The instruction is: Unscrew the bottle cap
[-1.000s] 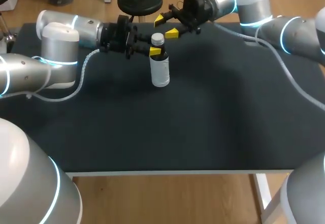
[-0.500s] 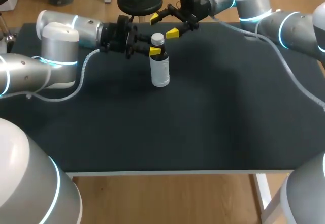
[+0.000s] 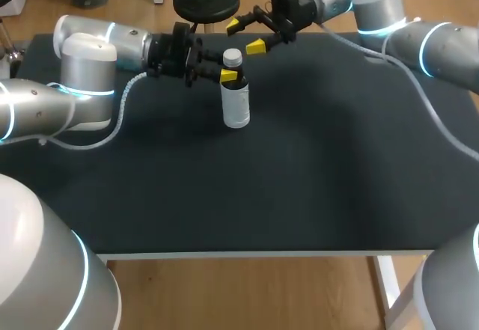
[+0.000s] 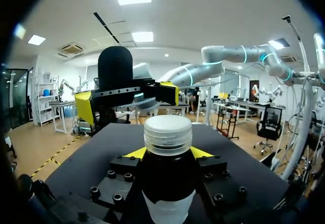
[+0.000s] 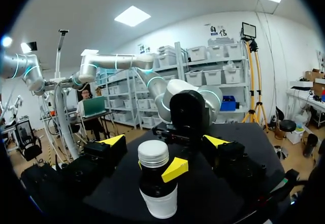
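While your left tool (image 3: 227, 76) stood clamped on the dark-shouldered white bottle (image 3: 236, 107), upright on the black worktop (image 3: 314, 173), its ribbed pale cap (image 3: 233, 57) was still on; your right tool (image 3: 245, 35) hung spread just beyond it, unscrewing outstanding.

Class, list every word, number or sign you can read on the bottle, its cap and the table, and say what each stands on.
None can be read. The white label on the bottle shows no print in any view. The cap and the table bear none either.
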`<state>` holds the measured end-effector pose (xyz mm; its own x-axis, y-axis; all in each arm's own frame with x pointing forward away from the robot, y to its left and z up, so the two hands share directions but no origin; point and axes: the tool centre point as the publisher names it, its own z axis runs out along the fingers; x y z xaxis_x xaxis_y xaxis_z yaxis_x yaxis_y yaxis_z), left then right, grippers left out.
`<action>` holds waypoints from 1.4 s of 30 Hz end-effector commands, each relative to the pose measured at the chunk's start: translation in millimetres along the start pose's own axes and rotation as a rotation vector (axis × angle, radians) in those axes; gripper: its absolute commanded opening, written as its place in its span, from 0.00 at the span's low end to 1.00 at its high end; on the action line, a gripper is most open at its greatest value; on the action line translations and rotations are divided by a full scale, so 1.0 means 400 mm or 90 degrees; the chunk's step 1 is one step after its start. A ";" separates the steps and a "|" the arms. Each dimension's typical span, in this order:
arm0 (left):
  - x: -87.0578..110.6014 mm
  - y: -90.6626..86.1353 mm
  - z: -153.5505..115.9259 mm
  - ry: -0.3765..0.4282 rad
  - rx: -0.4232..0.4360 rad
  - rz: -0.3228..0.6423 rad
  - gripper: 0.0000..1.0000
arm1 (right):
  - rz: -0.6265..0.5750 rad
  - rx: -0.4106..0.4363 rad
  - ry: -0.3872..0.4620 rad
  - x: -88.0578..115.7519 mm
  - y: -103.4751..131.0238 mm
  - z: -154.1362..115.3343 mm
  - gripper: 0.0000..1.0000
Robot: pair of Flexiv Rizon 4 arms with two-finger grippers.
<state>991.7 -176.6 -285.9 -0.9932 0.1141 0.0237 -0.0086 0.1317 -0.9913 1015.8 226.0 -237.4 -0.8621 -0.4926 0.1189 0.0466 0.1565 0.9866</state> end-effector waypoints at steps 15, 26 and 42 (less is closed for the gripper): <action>0.002 -0.001 -0.001 0.000 -0.001 0.000 0.00 | 0.035 0.034 -0.555 0.079 0.008 0.040 1.00; 0.002 -0.001 -0.001 0.000 -0.001 0.000 0.00 | 0.045 0.011 -0.631 0.052 -0.008 0.037 1.00; 0.002 -0.001 -0.001 0.000 -0.001 0.000 0.00 | 0.084 0.027 -0.680 0.049 -0.014 0.043 1.00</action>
<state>991.6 -176.6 -285.9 -0.9932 0.1139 0.0238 -0.0086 0.1318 -0.9912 996.1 229.5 -240.1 -0.9843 0.0173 0.1758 0.1756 0.2000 0.9639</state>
